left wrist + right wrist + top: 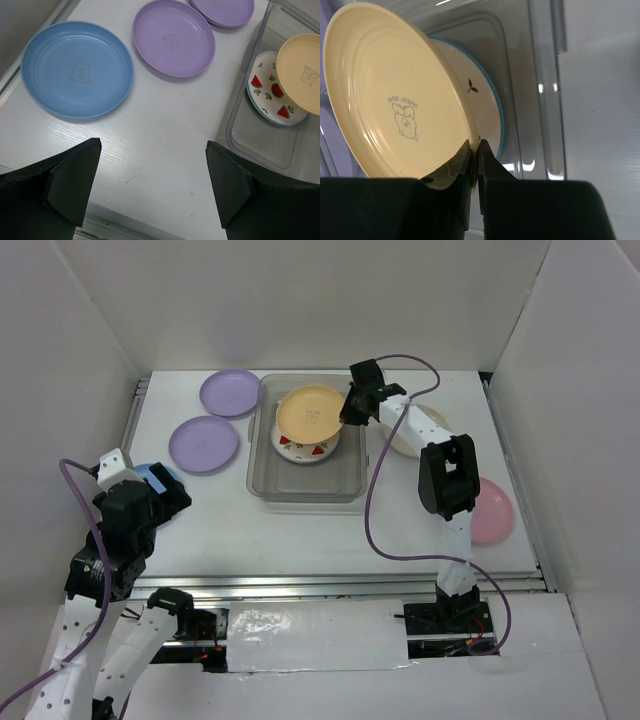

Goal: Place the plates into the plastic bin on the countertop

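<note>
Over the plastic bin, the right gripper pinched the yellow-orange plate at its 3 o'clock rim, tilted above the fruit-print plate, which it half hid. The left gripper gaped wide and empty, the blue plate at its 11 o'clock.

Plain white panel walls enclosed the scene at the back and on both sides. A crinkled, glossy white plastic sheet lay flat across the front ledge.
</note>
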